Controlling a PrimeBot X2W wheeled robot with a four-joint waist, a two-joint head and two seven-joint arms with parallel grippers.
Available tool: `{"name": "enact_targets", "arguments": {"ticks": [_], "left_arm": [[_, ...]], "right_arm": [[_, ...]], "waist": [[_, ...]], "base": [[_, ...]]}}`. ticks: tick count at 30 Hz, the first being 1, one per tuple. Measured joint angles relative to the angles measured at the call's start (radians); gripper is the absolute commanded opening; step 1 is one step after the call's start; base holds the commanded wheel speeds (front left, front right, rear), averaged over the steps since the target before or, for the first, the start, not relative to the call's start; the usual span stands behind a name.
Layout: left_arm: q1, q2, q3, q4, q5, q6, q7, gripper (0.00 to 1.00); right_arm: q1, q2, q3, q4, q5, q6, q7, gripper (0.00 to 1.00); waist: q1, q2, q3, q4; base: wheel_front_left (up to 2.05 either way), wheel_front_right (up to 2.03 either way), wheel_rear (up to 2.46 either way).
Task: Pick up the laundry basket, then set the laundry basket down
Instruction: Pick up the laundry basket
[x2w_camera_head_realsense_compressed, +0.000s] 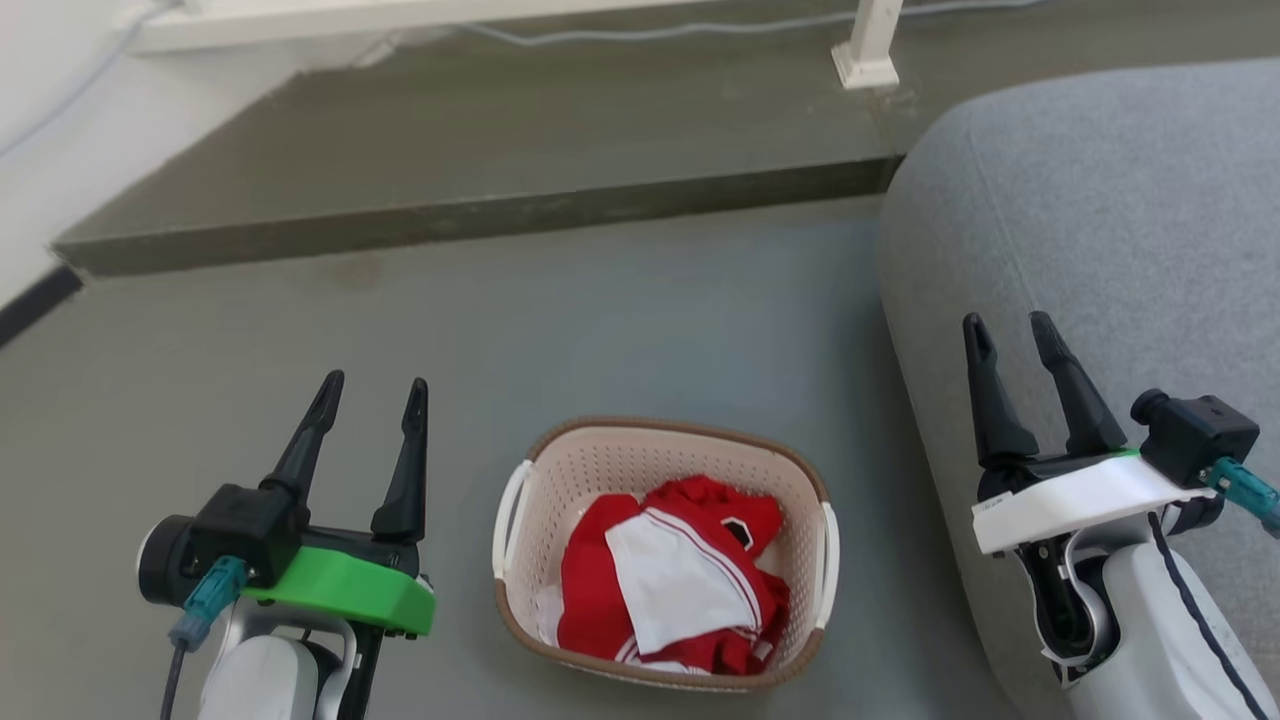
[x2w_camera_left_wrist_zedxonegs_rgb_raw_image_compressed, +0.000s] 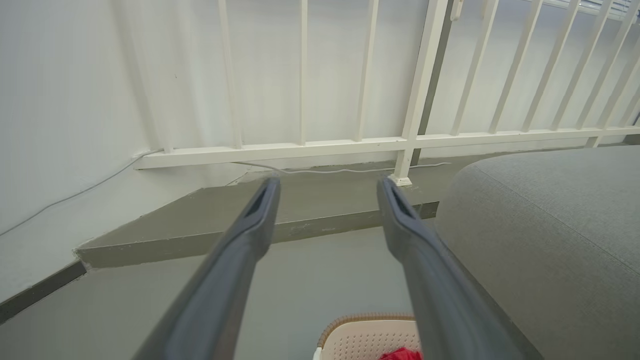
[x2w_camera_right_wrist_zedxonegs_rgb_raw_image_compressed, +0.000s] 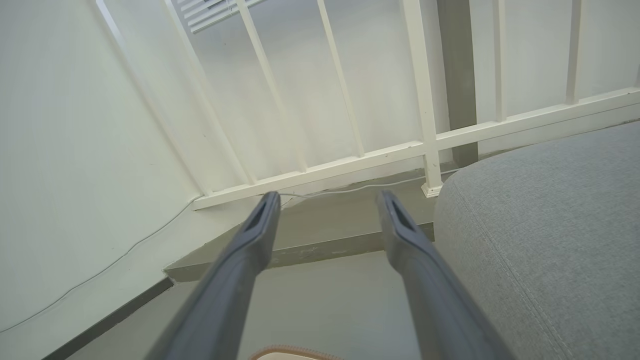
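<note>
Since neither gripper holds anything, no lift is under way. The left gripper (x2w_camera_head_realsense_compressed: 376, 380) has its jaws apart and empty, well left of the left handle (x2w_camera_head_realsense_compressed: 510, 510). Between the two pairs of jaws and below them, the laundry basket (x2w_camera_head_realsense_compressed: 600, 465) rests on the floor (x2w_camera_head_realsense_compressed: 600, 320), clothes (x2w_camera_head_realsense_compressed: 670, 570) inside. The right gripper (x2w_camera_head_realsense_compressed: 1006, 320), jaws also apart, hovers over the sofa (x2w_camera_head_realsense_compressed: 1100, 250), clear of the right handle (x2w_camera_head_realsense_compressed: 830, 550). Both handles look ungrasped, and I cannot tell whether the basket awaits lifting or is already set down.

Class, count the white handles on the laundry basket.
2. The left handle sits on the left wall of the laundry basket; the right handle on its right wall. None seems hidden.
</note>
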Motion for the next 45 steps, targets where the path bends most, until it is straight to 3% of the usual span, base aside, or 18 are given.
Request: {"name": "enact_targets", "arguments": {"ticks": [23, 45], "left_arm": [[-0.236, 0.057, -0.021, 0.278, -0.091, -0.001, 0.006, 1.0], [-0.451, 0.114, -0.106, 0.586, -0.228, -0.001, 0.131, 1.0]], "right_arm": [[-0.134, 0.02, 0.0, -0.037, 0.015, 0.006, 0.0, 1.0], [-0.263, 0.029, 0.048, -0.057, 0.1, 0.006, -0.002, 1.0]], "waist": [[0.0002, 0.0, 0.284, -0.073], [0.0001, 0.0, 0.55, -0.18]], "base": [[0.0, 0.0, 0.0], [0.0, 0.0, 0.0]]}}
